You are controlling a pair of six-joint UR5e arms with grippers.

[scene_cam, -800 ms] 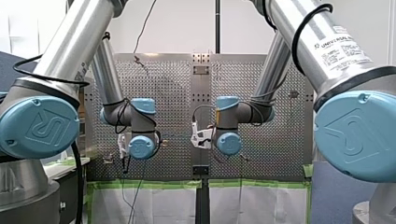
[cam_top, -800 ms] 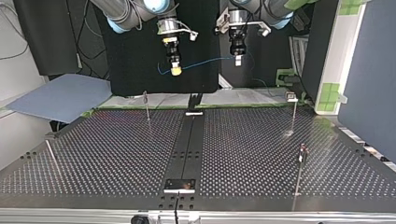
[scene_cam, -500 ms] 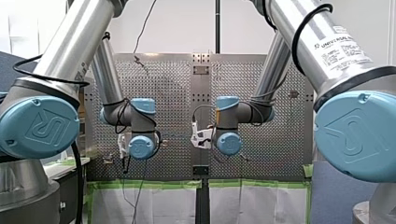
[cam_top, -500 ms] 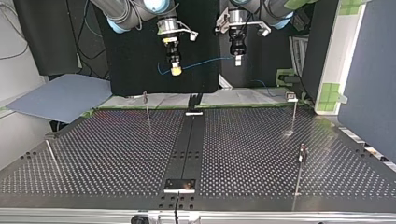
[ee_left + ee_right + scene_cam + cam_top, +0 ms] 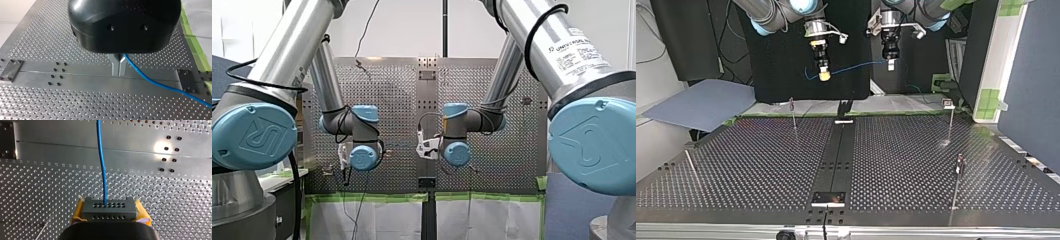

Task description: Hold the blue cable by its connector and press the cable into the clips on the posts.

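**Right gripper** [image 5: 109, 213]: its yellow pads [image 5: 78, 212] clamp the dark connector [image 5: 109, 206] from both sides, and you face the connector's hole-patterned end. The cable [image 5: 101, 160] leaves one of those holes and runs straight ahead of the gripper, above the table [image 5: 37, 185].

**Left gripper** [image 5: 119, 65]: its metal fingers [image 5: 115, 64] are pressed together. You see the cable come out at their base, just under the black body, so they pinch it. From there it slants away beside the fingers and across the table's plain middle strip.

**Top view:** you find the right gripper at the view's left and the left gripper at its right. Both hang side by side high above the table. The cable spans the gap between them in a shallow line, with a short bend past the right gripper.

**Posts** [image 5: 794, 117]: these stand upright on the table, each with a small clip [image 5: 791, 102] at its tip. All are lower than the cable and well apart from it, so the cable sits in no clip yet.
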